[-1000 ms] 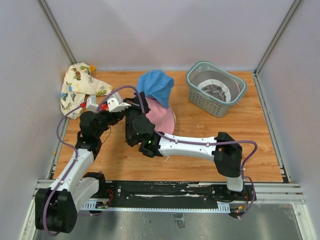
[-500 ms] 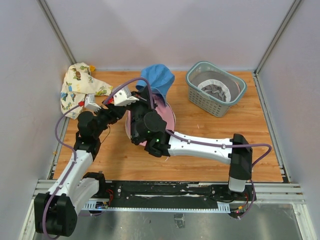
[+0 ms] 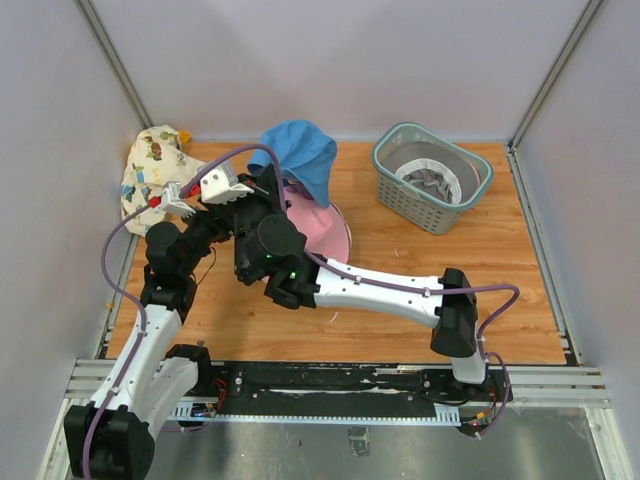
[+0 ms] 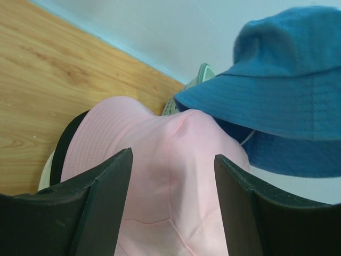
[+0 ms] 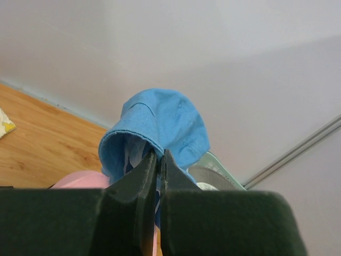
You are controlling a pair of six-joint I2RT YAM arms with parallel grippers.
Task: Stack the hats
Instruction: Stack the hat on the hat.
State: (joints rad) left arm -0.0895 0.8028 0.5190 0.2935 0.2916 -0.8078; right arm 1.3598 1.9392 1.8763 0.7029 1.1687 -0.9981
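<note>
Risk: teal-blue fabric bucket hat (image 3: 300,160), pinched at its brim by the closed right fingers (image 5: 151,170), hangs above the pink fabric bucket hat (image 4: 160,160); a drop from here could land lopsided or slide off
Left fingers (image 4: 106,186): spread wide facing the pink crown, gripping nothing; might snag the brim
Count: one blue hat, one pink, one cream patterned hat (image 3: 155,170) far left, one grey-green slatted plastic basket (image 3: 395,190)

Grey-green slatted basket (image 3: 405,200), seemingly plastic, stands back right on wooden table (image 3: 450,250).
</note>
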